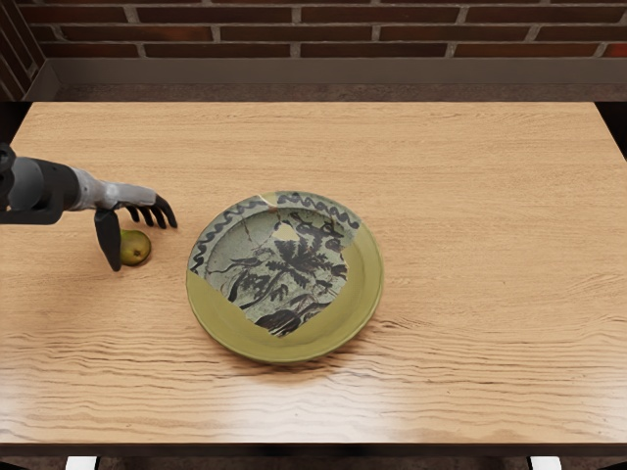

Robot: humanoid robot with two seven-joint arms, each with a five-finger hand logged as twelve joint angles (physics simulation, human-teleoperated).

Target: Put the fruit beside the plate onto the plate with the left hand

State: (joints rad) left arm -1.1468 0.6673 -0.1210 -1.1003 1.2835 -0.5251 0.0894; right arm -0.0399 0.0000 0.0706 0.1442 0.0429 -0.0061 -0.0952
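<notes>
The fruit [135, 247] lies on the table [470, 176], just under the four spread fingers [157, 212] and touching or nearly touching the down-hanging thumb [108, 243] of the left hand [127, 206], which grips nothing. Being small and round, it may roll off if the thumb nudges it before the fingers close, or slip out before reaching the plate [364, 282] beyond the fingertips. It looks smooth and yellow-green.

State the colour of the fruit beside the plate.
The fruit is yellowish green, best in the head view.
</notes>
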